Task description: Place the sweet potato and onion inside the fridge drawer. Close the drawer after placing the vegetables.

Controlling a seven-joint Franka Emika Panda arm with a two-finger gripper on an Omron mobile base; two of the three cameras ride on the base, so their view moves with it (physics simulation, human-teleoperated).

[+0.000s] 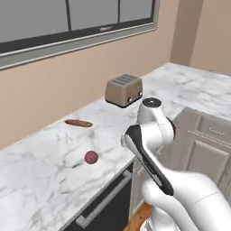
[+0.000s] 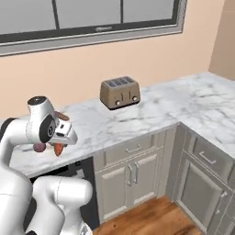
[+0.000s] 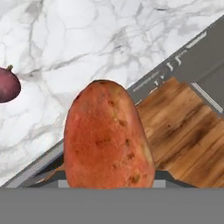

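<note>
The sweet potato [image 3: 108,138], orange-red and blotchy, looms large in the hand view and hides the fingertips. In the right base view it [image 2: 58,150] hangs as a small orange tip under my gripper [image 2: 59,143], which is shut on it just off the counter's front edge. The onion [image 1: 91,157], a reddish-purple ball, rests on the marble counter near that edge; it appears again as the onion [image 3: 8,84] at the left of the hand view and the onion [image 2: 39,148] beside the hand. The fridge drawer is out of view.
A brown toaster [image 1: 124,90] stands at the back of the marble counter [image 1: 40,180]. A slim brown elongated item [image 1: 78,122] lies near the wall. Below the counter edge are a dark appliance front with a bar handle [image 1: 103,200], grey cabinets [image 2: 133,170] and a wooden floor [image 3: 183,127].
</note>
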